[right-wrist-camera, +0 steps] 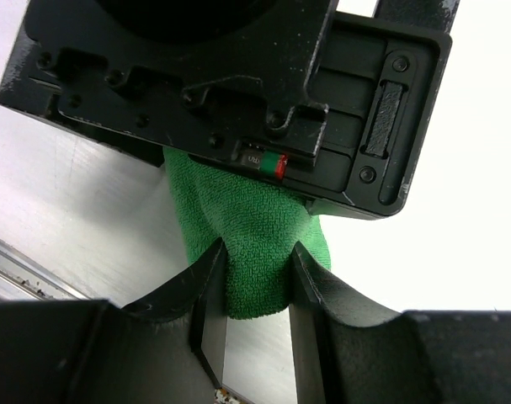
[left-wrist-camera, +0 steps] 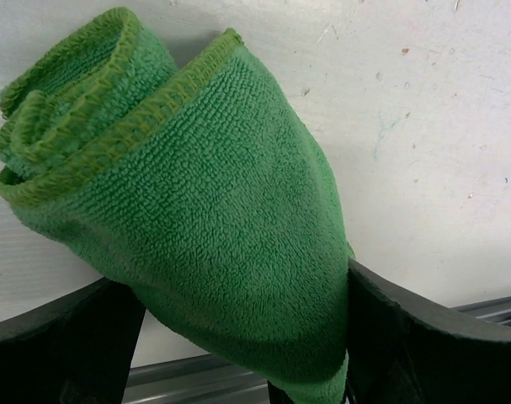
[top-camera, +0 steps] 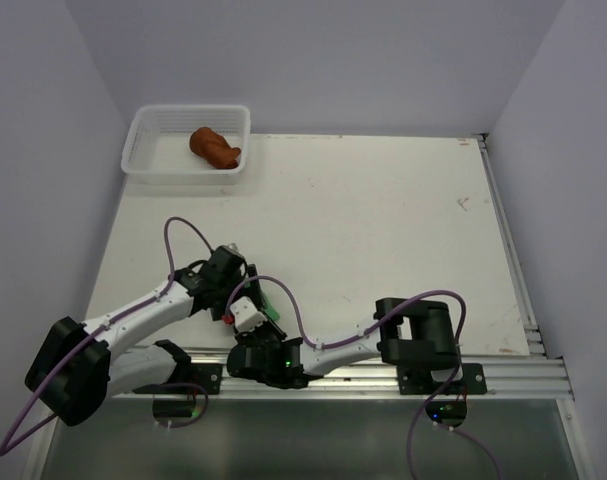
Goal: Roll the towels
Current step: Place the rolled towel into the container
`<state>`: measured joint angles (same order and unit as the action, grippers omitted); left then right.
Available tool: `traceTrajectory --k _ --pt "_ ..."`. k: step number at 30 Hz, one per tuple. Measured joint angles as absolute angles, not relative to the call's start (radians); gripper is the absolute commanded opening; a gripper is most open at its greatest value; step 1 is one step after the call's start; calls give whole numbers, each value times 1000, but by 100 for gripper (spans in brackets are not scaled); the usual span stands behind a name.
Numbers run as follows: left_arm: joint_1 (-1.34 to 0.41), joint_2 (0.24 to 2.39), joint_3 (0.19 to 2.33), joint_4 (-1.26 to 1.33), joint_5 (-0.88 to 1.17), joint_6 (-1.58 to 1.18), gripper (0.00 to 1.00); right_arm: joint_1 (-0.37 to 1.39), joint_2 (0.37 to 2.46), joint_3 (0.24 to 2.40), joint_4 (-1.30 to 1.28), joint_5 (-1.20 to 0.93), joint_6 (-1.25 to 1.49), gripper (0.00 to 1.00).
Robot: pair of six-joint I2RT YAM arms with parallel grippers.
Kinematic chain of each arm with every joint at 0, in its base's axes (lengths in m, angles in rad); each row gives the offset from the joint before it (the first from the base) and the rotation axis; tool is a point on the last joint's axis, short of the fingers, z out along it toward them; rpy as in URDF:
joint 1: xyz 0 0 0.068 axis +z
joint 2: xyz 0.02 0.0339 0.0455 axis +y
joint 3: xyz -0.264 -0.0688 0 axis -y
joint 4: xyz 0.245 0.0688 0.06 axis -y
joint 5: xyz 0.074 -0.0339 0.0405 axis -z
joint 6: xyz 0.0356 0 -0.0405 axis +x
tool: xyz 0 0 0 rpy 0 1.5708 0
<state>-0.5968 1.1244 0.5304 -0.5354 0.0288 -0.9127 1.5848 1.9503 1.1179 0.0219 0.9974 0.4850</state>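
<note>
- Green towel (left-wrist-camera: 204,227) fills the left wrist view: rolled into a loose, cone-like bundle, hemmed edge spiralling at its far end, fat end toward the camera.
- Left tool (left-wrist-camera: 242,358) is spread wide astride the roll, and the cloth touches both fingers (left-wrist-camera: 61,345). Can't tell whether it squeezes or only brackets the roll.
- Right tool (right-wrist-camera: 255,295) pinches a narrow tail of the same towel between its fingers (right-wrist-camera: 209,311), jaws part-way closed on the cloth. The left tool's body sits right above it in the right wrist view.
- In the top view both tools meet at the near-left part of the table (top-camera: 383,230), just in front of the arm bases. Only a sliver of green shows between them.
- Brown towel (top-camera: 215,148) lies bunched or rolled inside the white basket (top-camera: 143,150) at the far-left corner, well apart from both arms. It looks done.
- Step, as I judge it: finishing the green roll and securing it for a hand-over or a carry to the basket.
- Next move likely needs the left tool to close firmly on the roll's thick middle.
- After that the right tool lets go of the tail, so the wrap doesn't spring loose.
- Risk: the roll is loose and tapered, so it may unwind if the tail is released too early.
</note>
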Motion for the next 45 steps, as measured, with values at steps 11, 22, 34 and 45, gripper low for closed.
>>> traceTrajectory --k 11,22,34,45 --pt "-602 1144 523 -486 33 -881 42 1586 1963 1116 88 990 468 36" --pt "-603 1181 522 -444 46 -816 36 1588 1908 1022 163 986 474 61" --pt "-605 1208 555 -463 43 -785 31 1652 1571 790 133 1034 563 61" --pt "-602 1298 665 -519 -37 -740 26 1662 1444 707 -31 1065 715 61"
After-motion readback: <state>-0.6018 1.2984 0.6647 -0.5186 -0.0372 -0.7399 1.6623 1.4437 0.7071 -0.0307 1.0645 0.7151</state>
